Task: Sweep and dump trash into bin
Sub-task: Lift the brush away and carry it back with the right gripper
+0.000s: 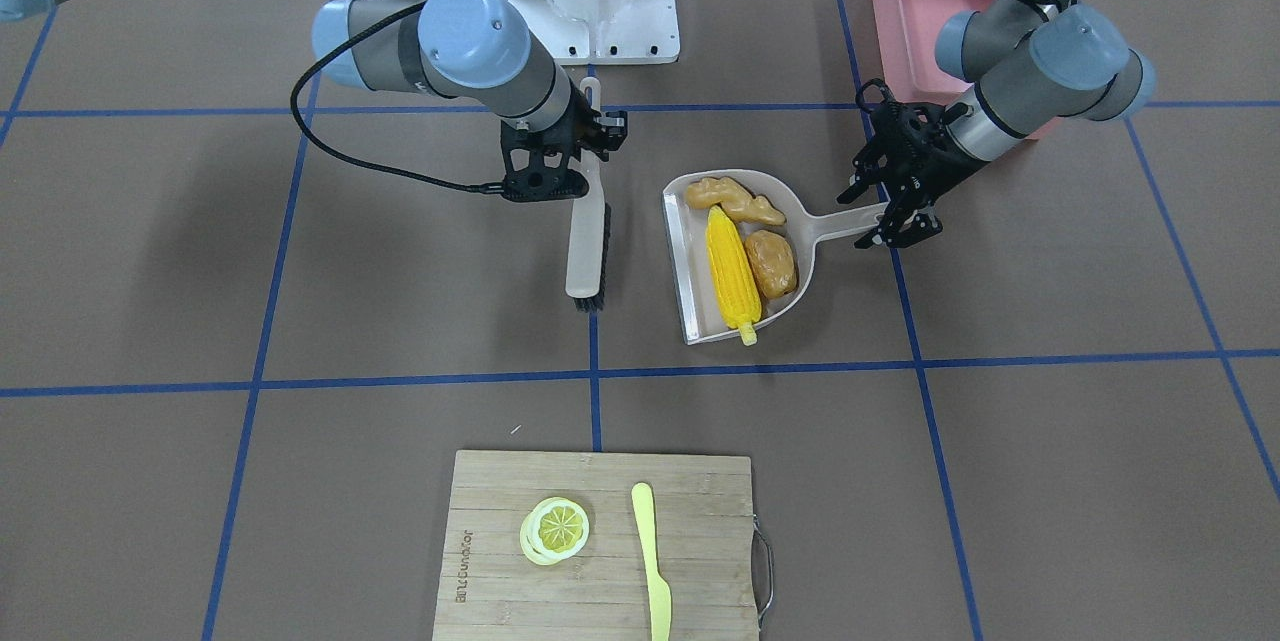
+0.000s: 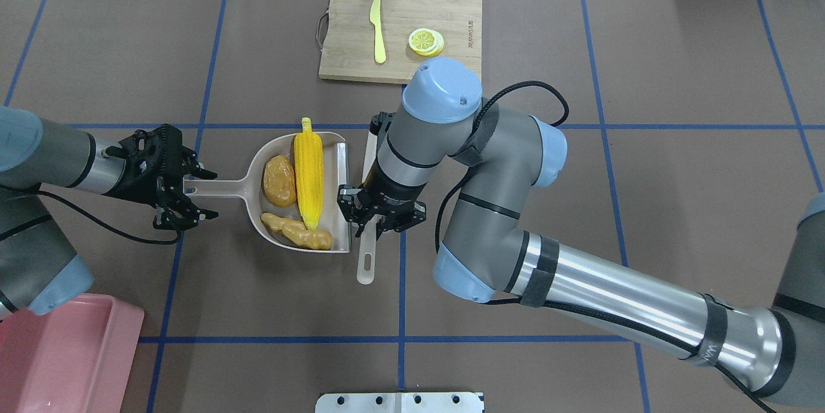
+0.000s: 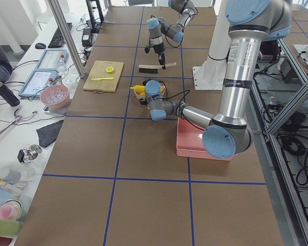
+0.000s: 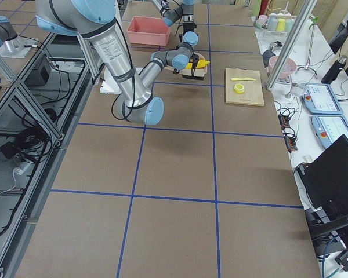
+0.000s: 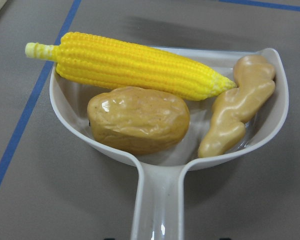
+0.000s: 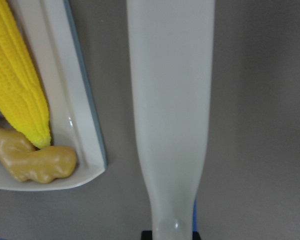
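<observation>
The sweeping is being judged as done: the corn cob [image 2: 309,171], the potato [image 2: 279,180] and the ginger root [image 2: 296,231] are all being held in the beige dustpan [image 2: 338,174], which is lying flat on the table. The corn cob is lying along the pan's middle, with its pale tip sticking out over a side wall. The potato is being cradled against the curved back wall next to the handle [image 2: 219,187], and the ginger root is lying along the side wall nearer the robot.

The three toys are being read as light, hard, glossy plastic, likely to roll or slide once the pan is tilted, so the lip is best kept raised while the pan is being lifted. The pan itself is being judged stiff and light. The sensible hold is on its handle, taken squarely so that the pan is not being twisted.

The left gripper [image 2: 207,194] is being held at the handle's free end, its fingers spread on either side of the handle and not yet pressed onto it. The trash is thus lying just beyond that gripper, along the handle's line. The right gripper [image 2: 377,223] is appearing pressed together on the neck of the brush [image 1: 585,241], which is lying just beside the pan's lip. The pink bin [image 2: 71,361] is standing well apart from the pan, at the robot's left.
</observation>
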You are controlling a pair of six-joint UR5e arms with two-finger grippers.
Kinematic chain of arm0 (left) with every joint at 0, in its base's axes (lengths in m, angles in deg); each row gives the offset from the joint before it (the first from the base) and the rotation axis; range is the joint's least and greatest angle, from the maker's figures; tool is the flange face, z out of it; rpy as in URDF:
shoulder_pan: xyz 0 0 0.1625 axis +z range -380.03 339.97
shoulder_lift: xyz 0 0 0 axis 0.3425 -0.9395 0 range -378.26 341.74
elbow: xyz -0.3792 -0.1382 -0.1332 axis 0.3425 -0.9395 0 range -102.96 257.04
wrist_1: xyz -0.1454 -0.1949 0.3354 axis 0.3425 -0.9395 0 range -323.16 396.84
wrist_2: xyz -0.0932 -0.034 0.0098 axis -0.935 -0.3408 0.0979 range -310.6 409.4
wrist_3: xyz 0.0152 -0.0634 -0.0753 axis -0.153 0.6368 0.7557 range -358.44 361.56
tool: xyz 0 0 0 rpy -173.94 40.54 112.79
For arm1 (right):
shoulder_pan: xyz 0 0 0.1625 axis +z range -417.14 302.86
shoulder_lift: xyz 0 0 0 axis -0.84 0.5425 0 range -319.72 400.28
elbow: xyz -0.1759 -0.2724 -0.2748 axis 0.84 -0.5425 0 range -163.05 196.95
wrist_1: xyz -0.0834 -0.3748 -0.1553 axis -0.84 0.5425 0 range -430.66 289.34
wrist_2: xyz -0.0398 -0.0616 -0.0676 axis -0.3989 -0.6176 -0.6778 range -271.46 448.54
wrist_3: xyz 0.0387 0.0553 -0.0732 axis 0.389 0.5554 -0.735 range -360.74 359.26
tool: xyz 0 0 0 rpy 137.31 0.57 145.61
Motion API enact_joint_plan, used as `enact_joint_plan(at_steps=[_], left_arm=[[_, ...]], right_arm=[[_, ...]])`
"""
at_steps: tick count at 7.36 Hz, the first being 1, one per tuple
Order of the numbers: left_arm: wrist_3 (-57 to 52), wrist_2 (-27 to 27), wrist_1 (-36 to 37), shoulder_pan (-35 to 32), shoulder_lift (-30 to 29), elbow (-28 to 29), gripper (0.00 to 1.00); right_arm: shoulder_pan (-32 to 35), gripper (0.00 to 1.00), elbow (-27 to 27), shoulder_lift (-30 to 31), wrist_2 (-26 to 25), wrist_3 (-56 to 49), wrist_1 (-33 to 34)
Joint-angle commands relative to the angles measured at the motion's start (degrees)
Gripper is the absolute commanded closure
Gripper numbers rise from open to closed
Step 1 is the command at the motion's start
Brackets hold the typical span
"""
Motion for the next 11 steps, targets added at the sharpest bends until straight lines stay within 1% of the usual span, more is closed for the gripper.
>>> enact_joint_plan(at_steps=[1,2,3,5,7,8,9,10,11], left_arm=[[0.0,0.23,-0.6,-0.01,0.0,-0.04,0.49],[0.0,0.23,-0.69,-0.01,0.0,-0.04,0.55],[0.0,0.23,-1.21,-0.01,0.09,-0.04,0.55],[0.09,0.23,-1.48,-0.01,0.17,0.05,0.58],[3.31,0.32,-3.92,-0.01,0.18,-0.04,0.66],[3.95,0.32,-4.2,-0.01,0.18,-0.04,0.68],[4.04,0.23,-4.9,-0.01,0.18,-0.3,0.71],[4.13,0.32,-6.21,-0.01,0.18,-0.39,0.73],[4.13,0.41,-8.23,-0.1,0.18,-0.56,0.74]], right_arm=[[2.53,1.0,8.94,7.92,-0.96,-5.3,6.49],[3.5,1.0,10.02,9.52,-1.23,-8.2,8.43],[4.38,1.0,10.12,10.32,-2.02,-9.63,10.36],[6.14,1.0,13.09,13.31,-3.34,-14.1,15.63],[8.51,1.0,14.77,14.46,-4.04,-18.4,21.34],[11.22,1.0,16.43,15.51,-4.74,-23.48,26.07],[13.07,1.0,18.45,18.39,-5.01,-31.36,30.2],[14.31,1.0,19.08,20.94,-5.27,-38.22,31.64],[15.45,1.0,19.34,22.27,-5.88,-39.77,31.65]])
